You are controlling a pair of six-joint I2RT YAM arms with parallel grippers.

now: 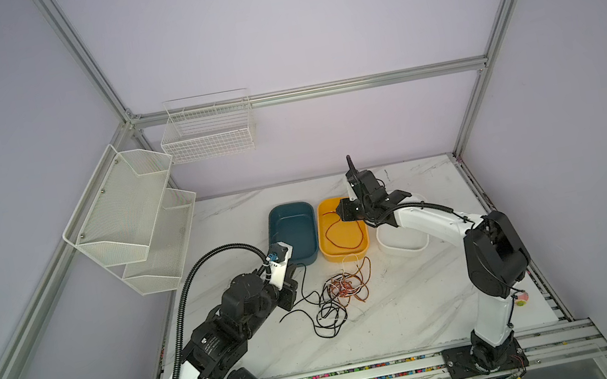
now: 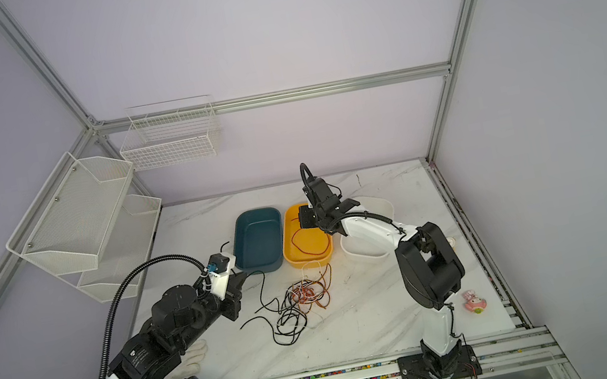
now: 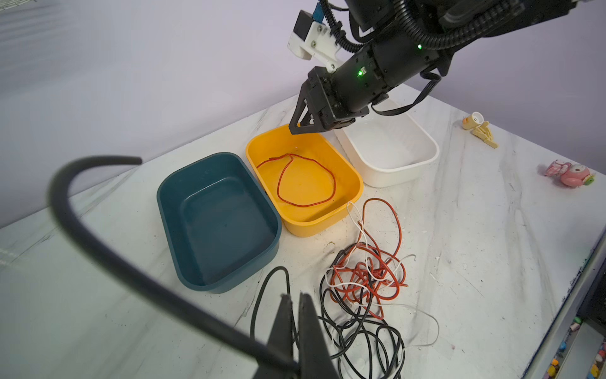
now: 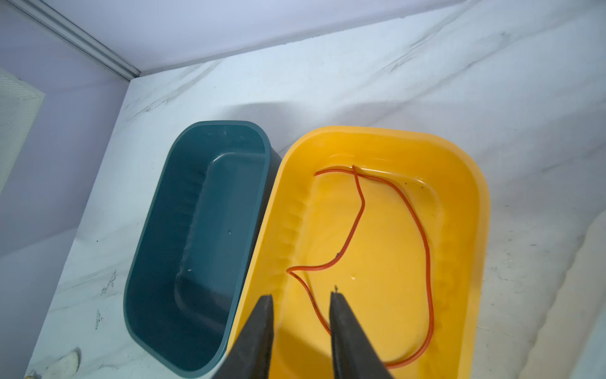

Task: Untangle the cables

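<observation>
Marble surface (image 1: 419,305) carries 3 bins side by side: teal bin (image 1: 294,230), yellow bin (image 4: 387,249), white bin (image 3: 387,154). The cables (image 1: 342,289) (black, red & white) sit in one tangle on the surface just in front of the yellow bin. L end effector (image 3: 295,295) sits high above the surface, clenched on a black cable (image 3: 278,268) that runs from the heap up to its tips. R end effector (image 4: 301,295) hangs over the yellow bin's far end, released w/ fingers apart & gripping nothing; one red cable (image 4: 427,249) lies looped on that bin's floor, well apart from the tangle.
</observation>
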